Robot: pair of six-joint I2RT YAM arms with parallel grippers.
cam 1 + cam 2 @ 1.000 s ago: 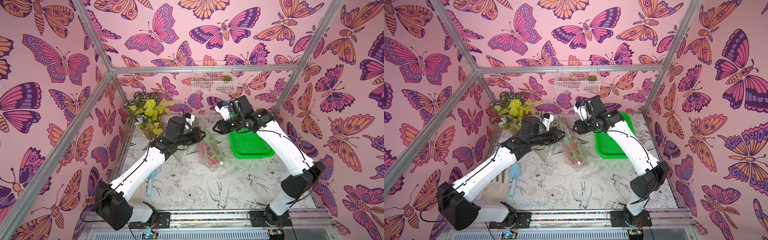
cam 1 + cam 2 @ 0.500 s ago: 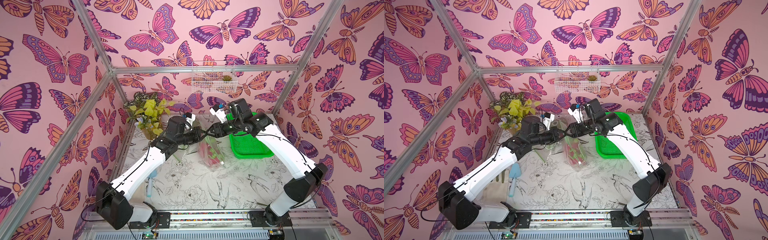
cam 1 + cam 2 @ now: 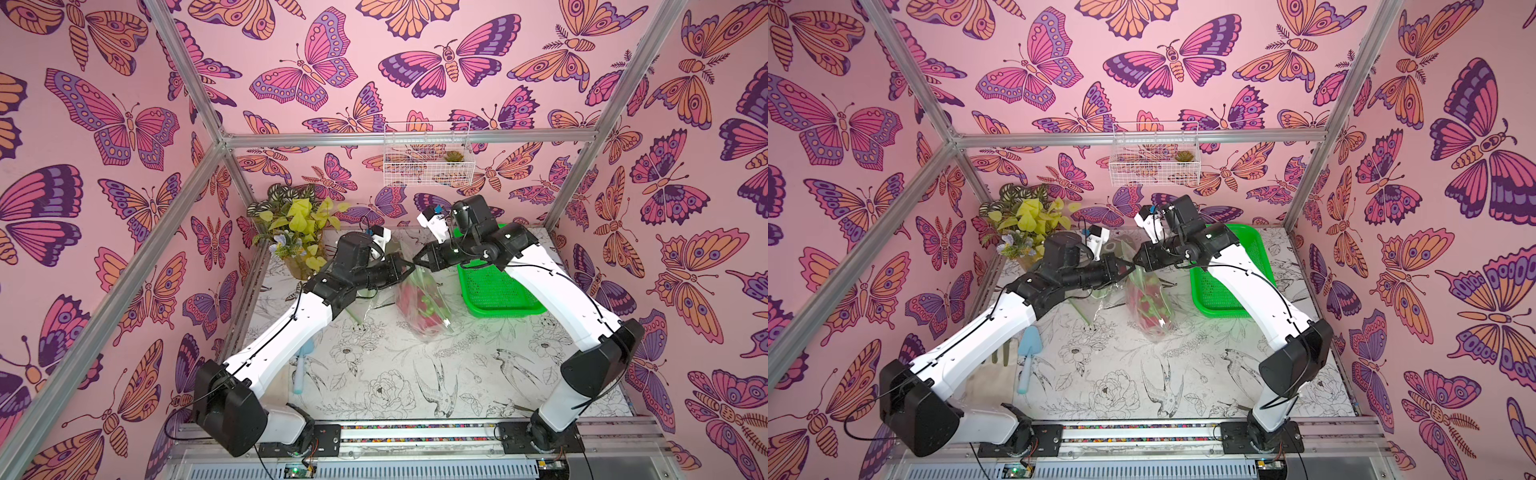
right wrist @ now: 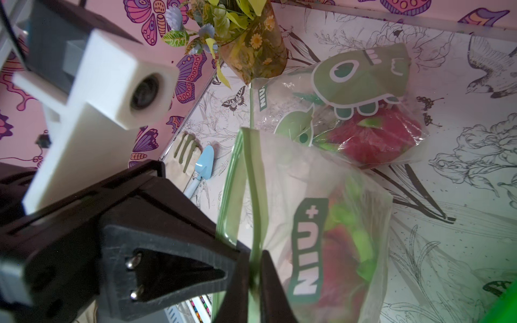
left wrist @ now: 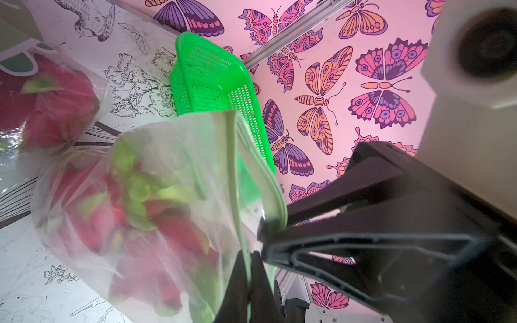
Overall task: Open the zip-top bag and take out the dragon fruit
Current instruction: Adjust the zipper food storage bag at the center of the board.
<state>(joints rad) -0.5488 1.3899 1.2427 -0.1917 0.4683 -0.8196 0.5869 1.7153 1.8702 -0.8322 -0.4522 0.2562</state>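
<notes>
Gripping zip-top bag (image 3: 415, 297) at mouth: left hand (image 3: 410, 269) pinching one lip, right hand (image 3: 417, 260) pinching opposite lip, tips almost touching. Dragon fruit (image 5: 173, 232) inside bag, below both hands. Opening step under way. Next, likely: draw hands apart, peel seal wide.

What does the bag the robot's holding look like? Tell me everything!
It's a clear plastic zip-top bag with a pale green zip strip and green-and-white lettering. Pink-red dragon fruit with green tips fill it. It hangs from its top edge, where the left end effector and right end effector pinch the strip.
</notes>
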